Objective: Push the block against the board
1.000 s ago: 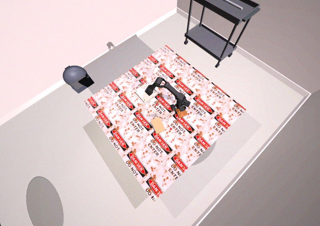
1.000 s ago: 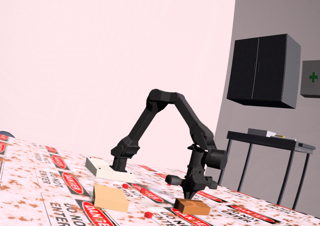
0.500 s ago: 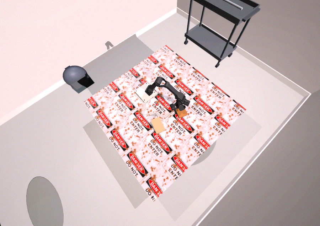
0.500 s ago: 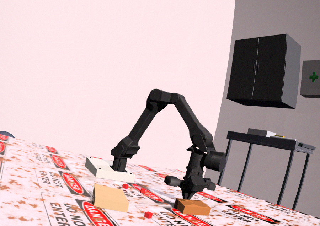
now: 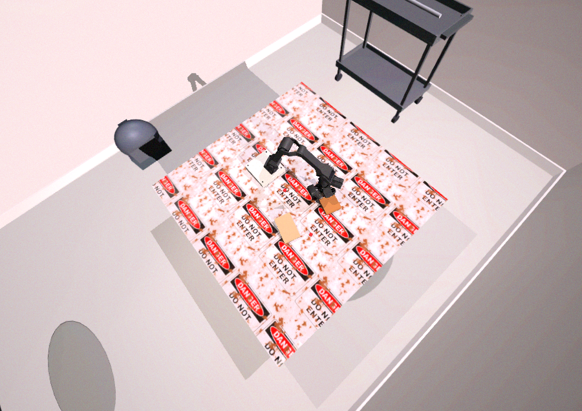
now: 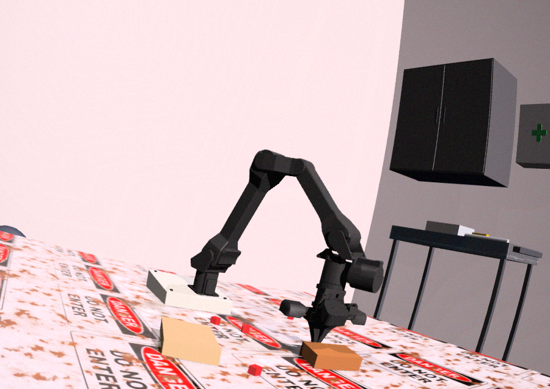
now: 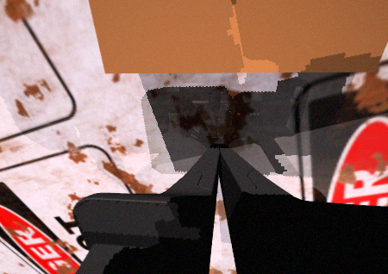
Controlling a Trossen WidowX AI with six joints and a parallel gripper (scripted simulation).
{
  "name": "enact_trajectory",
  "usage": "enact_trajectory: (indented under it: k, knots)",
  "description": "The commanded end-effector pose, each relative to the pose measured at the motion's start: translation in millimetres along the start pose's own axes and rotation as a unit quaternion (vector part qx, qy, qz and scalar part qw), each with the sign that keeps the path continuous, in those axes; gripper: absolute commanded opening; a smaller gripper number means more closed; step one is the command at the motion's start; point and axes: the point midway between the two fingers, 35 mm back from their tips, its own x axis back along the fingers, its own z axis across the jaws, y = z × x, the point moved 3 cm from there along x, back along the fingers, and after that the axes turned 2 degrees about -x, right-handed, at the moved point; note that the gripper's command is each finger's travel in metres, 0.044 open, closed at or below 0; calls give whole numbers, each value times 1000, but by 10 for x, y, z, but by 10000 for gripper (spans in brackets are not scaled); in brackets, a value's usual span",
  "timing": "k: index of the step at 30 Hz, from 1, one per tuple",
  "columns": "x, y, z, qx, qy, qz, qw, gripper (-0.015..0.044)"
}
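Note:
The square block is orange-brown and lies flat on the table. The board is a light tan rectangle, also flat. It lies apart from the block, with a wide gap between them, to its lower left in the top view and to its left in the exterior view. My gripper is shut with nothing between its fingers. Its tips are low beside the block's arm-side face; the wrist view shows a strip of table between tips and block. In the top view the fingertips are hidden.
Small red cubes lie on the table: one between board and block, others nearer the white arm base. One more shows behind the gripper. A cart stands beyond the table.

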Motion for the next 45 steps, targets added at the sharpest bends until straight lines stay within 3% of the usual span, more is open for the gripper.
enact_trajectory:
  k: [1,3,7,15,30,45]
  knots:
    - [29,-60,-11,-3,2,-5,1000,0]
    - [30,-31,-1,0,0,0,1000,0]
    - [548,-42,-5,-3,2,-5,1000,0]
    - [585,-27,7,9,3,-5,1000,0]
    - [658,335,304,264,2,-8,965,0]
    - [672,666,561,504,0,-10,864,0]
